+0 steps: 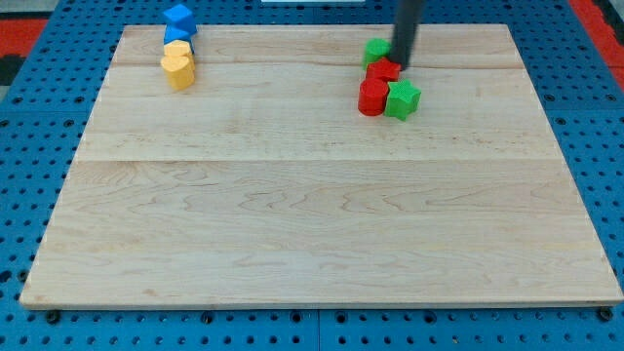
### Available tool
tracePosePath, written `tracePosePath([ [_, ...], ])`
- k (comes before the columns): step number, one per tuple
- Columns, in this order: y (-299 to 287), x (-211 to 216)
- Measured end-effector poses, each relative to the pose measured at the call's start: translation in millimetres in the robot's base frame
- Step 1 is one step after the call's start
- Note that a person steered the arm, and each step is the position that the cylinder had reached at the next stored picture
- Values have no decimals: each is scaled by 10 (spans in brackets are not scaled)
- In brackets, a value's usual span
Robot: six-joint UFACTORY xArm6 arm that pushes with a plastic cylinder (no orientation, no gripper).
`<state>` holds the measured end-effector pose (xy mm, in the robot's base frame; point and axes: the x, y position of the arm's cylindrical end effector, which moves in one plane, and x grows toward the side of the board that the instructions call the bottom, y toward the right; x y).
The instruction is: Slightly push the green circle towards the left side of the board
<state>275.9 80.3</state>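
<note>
The green circle [375,51] sits near the view's top, right of centre, on the wooden board [312,224]. My tip [401,64] stands just to its right, touching or nearly touching it, and partly hides it. Just below lie a red block [383,70], a red cylinder [371,97] and a green star-shaped block [402,99], packed close together.
At the view's top left a blue block [179,17] sits at the board's edge, with another blue block [176,35] half hidden below it, then a yellow block [177,50] and a yellow heart-shaped block [177,70].
</note>
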Motion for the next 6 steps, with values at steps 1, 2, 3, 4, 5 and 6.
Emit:
tracePosePath([
  [1,-408,-117],
  [2,212,-294],
  [3,-346,-660],
  [4,-1015,-700],
  [5,-1515,-603],
  [6,-2030,-526],
])
